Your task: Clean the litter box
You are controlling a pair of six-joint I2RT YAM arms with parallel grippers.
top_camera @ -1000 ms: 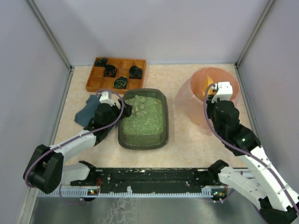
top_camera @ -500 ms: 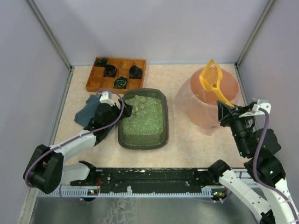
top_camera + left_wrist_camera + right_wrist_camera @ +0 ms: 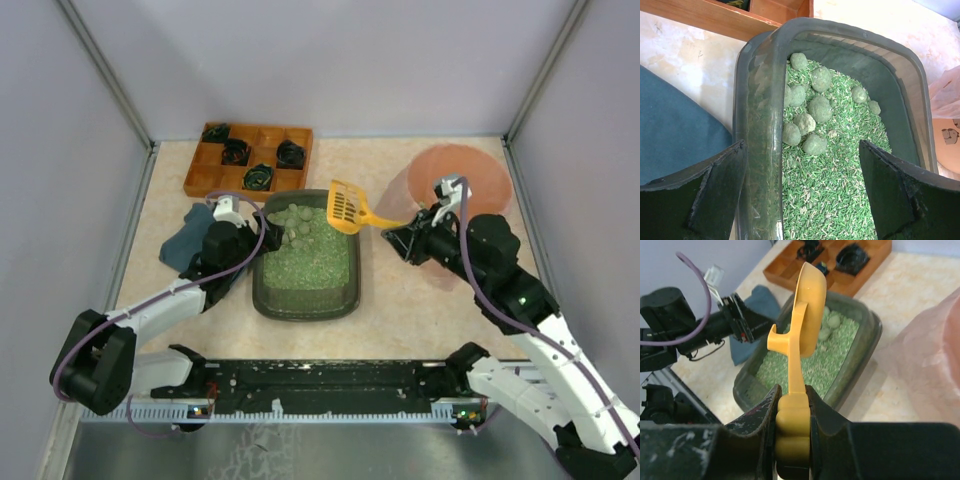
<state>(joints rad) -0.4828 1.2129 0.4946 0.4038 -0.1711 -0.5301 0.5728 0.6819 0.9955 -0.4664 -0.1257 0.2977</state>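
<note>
The dark grey-green litter box (image 3: 305, 312) holds green litter and several round clumps (image 3: 297, 225) at its far end. My left gripper (image 3: 250, 235) is open and straddles the box's left wall (image 3: 760, 125), one finger outside and one over the litter; its midpoint is over the litter (image 3: 802, 200). My right gripper (image 3: 405, 235) is shut on the handle of a yellow slotted scoop (image 3: 347, 206), whose head hangs over the box's far right corner. In the right wrist view the jaws (image 3: 792, 425) clamp the handle and the scoop (image 3: 810, 315) looks empty.
A tall pink bag-lined bin (image 3: 470, 180) stands right of the box, close behind my right gripper. An orange-brown wooden compartment tray (image 3: 250, 157) with dark items sits at the back left. A blue cloth (image 3: 185, 245) lies left of the box, under my left arm.
My right arm swung the scoop from over the pink bin leftward to the litter box's far right corner. The left arm has not moved.
</note>
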